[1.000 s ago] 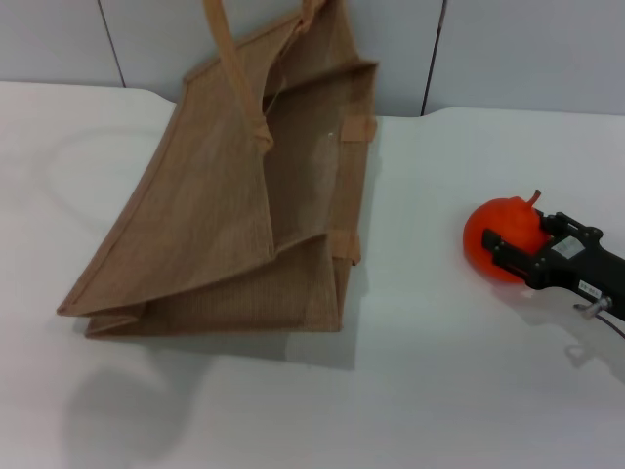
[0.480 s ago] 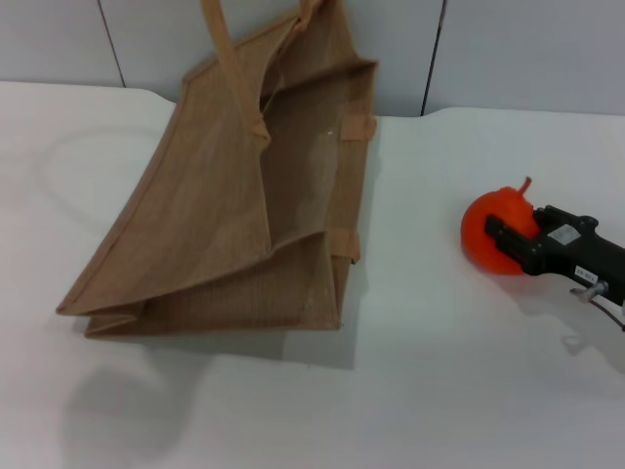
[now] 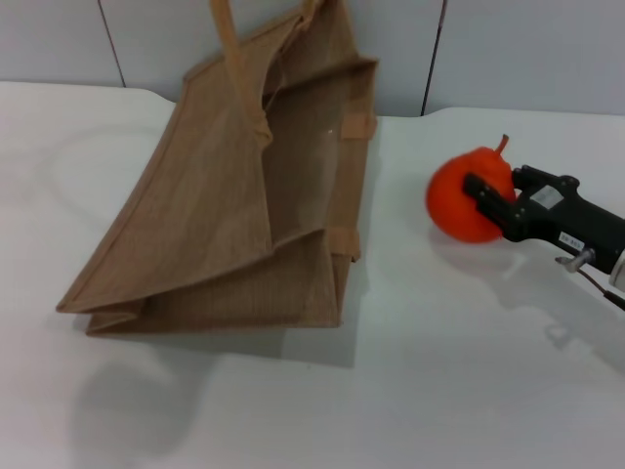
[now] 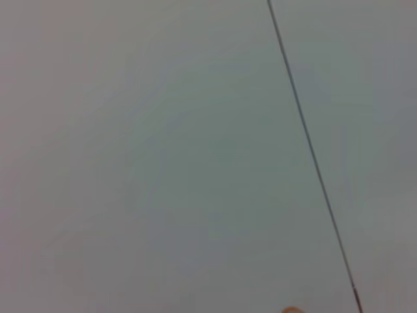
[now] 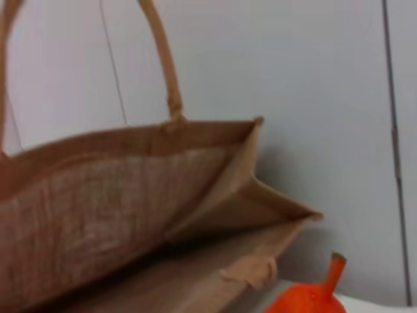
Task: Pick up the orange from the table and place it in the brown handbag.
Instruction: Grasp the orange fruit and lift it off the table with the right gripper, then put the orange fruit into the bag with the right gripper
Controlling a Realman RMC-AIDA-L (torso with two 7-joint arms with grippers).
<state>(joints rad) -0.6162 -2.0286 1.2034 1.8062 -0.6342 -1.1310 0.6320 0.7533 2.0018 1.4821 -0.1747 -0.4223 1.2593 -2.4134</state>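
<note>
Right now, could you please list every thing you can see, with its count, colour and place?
orange: one, bright orange-red with a short stem, above the table on the robot's right, held in the right gripper.
brown handbag: one, tan-brown woven, standing tilted on the table's left half, mouth open toward the orange.
table: one, white, under everything.
wall: pale grey panels with dark seams, behind the table.
right gripper: one, black, at the right edge, closing on the orange.
left gripper: not in view.
</note>
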